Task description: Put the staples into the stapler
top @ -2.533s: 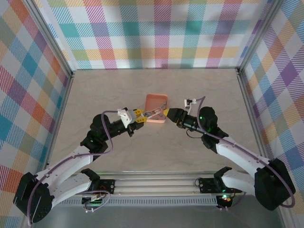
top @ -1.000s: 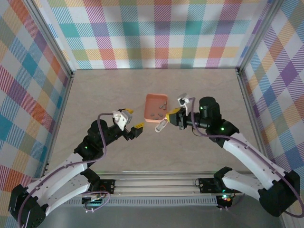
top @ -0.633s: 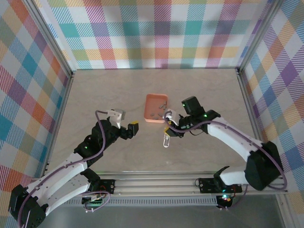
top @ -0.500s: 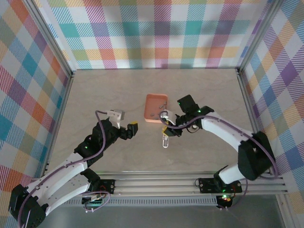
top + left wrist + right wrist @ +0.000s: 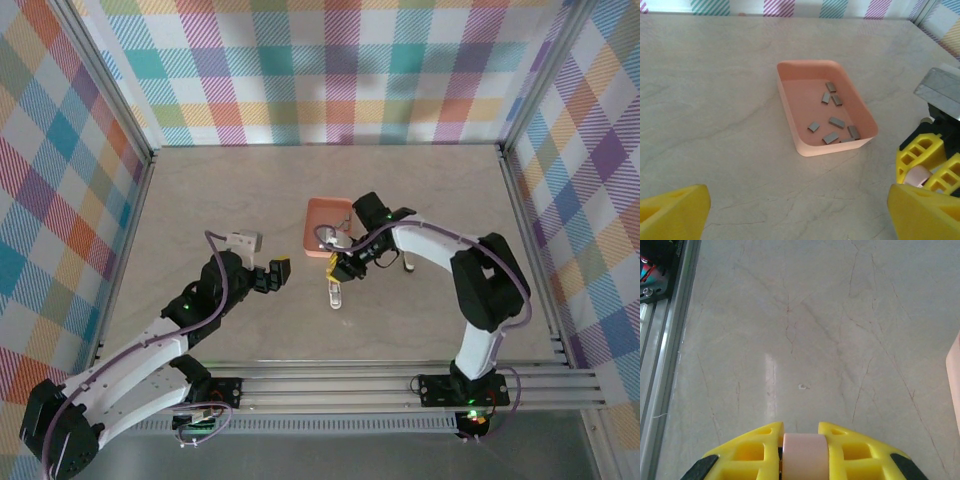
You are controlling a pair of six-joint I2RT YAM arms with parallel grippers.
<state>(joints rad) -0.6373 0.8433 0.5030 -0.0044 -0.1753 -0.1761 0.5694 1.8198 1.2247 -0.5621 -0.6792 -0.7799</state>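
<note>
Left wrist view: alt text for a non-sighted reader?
A salmon-orange tray holding several small grey staples sits on a pale marbled table, ahead of the open left gripper. At the right edge, the right gripper clamps the pale pink stapler.

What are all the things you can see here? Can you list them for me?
tray: one, salmon-orange, on the middle of the table
staples: about seven, grey, loose inside the tray
stapler: one, pale pink, just near of the tray, held in the right gripper
table: one, beige marble look, under everything
walls: three, bright checks, around the table's far edge and sides
left gripper: one, yellow fingers spread wide, empty, left of the tray
right gripper: one, yellow fingers closed on the stapler, at the tray's near edge
</note>
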